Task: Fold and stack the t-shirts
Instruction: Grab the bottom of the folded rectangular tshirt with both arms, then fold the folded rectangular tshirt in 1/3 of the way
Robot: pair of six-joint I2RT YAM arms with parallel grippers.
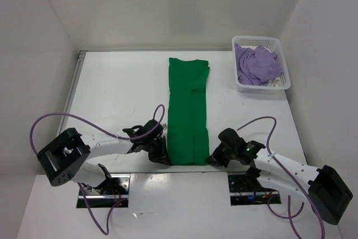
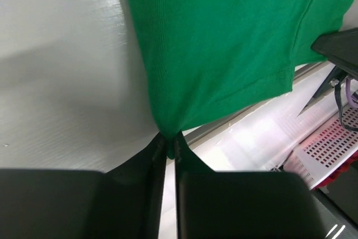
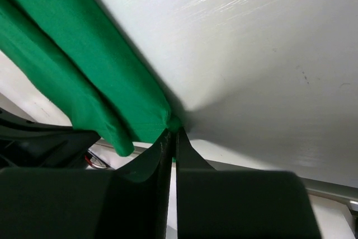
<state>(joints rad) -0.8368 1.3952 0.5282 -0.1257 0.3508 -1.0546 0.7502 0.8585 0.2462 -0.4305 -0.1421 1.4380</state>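
The green t-shirt (image 1: 188,110) lies folded into a long narrow strip down the middle of the table. My left gripper (image 1: 163,158) is shut on its near left corner; the cloth (image 2: 212,43) is pinched between the tips (image 2: 168,138). My right gripper (image 1: 211,159) is shut on the near right corner, cloth (image 3: 84,76) pinched at the tips (image 3: 174,130). The lavender-purple t-shirt (image 1: 256,64) lies crumpled in the white basket (image 1: 282,80) at the far right. A bit of cream-white cloth (image 1: 272,81) shows under it.
White walls close in the table at the left, back and right. The table's near edge (image 1: 184,169) runs just below the shirt's near hem. Purple cables (image 1: 61,117) loop beside both arms.
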